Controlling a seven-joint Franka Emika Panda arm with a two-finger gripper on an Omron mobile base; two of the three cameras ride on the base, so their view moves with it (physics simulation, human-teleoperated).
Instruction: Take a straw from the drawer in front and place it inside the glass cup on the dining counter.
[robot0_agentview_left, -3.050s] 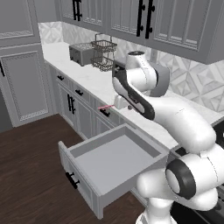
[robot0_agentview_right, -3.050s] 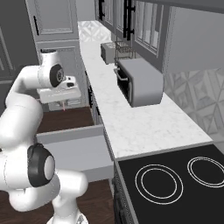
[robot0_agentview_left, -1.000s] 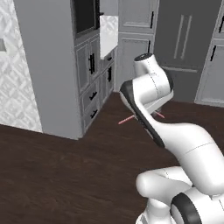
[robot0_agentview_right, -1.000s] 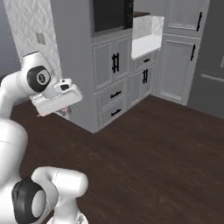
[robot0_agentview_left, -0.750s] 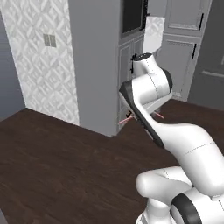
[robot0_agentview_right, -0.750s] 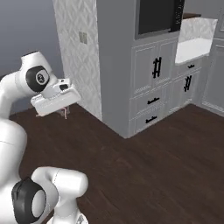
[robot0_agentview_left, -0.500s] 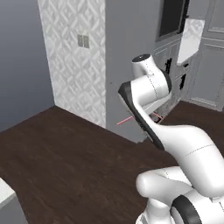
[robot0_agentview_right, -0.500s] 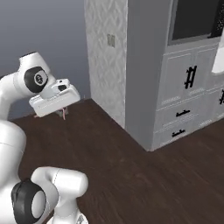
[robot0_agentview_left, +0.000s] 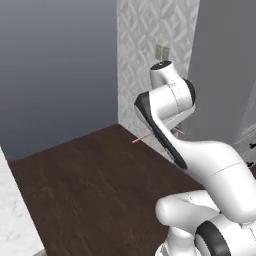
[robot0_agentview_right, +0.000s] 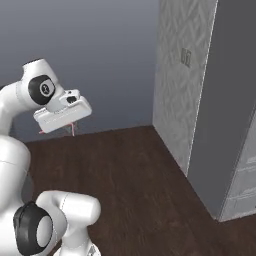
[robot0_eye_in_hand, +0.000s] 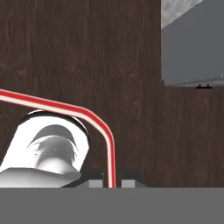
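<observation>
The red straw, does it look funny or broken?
Not broken. The straw is pinched in the hand and bends sharply partway along, like a bendy straw does. Nothing else stands out over the dark wood floor.

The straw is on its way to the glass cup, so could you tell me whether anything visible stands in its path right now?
Nothing visible blocks it. The straw sits clamped in the gripper, held above bare dark wood floor. A white marble counter corner shows at the lower left of the left base view; these views do not settle the rest of the route.
</observation>
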